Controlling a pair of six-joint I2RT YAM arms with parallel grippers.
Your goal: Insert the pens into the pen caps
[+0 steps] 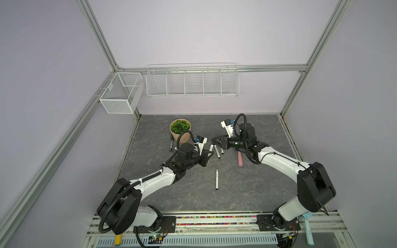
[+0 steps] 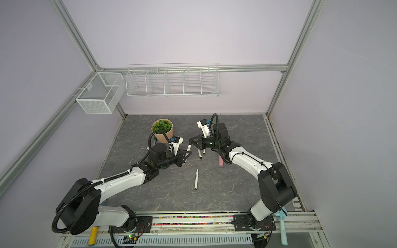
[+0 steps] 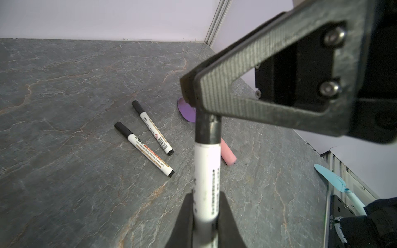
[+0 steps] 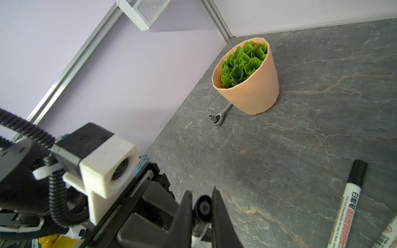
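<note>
Left wrist view: slim white marker pen with a printed barrel [image 3: 206,182], pinched around the barrel by the fingers of the left tool [image 3: 206,214]. Over its far end, a short black cylindrical plastic cap [image 3: 208,131], gripped at its tip by the pressed-together right tool [image 3: 190,94]. Cannot tell whether pushed fully home. Beyond, flat on the grey marbled stone table [image 3: 64,85], a capped pen with orange print [image 3: 144,149] and, just beside it but apart, a second capped pen [image 3: 153,128]. Near them, a pink-handled purple scoop [image 3: 228,154], partly hidden behind the marker pen. Right wrist view: round black end of the cap seen head-on, squeezed between both fingers of the right tool. Farther back, a tan faceted pot of green leaves [image 4: 253,90], with a metal ratchet wrench [image 4: 221,114] lying at its base, handle reaching behind the pot. Both top views: tools facing each other near the middle of the table, the marker pen between them, and a fourth pen [image 1: 217,179] [image 2: 196,179] lying alone nearer the front edge, uncapped, small dark tip toward the back, well apart from both tools
</note>
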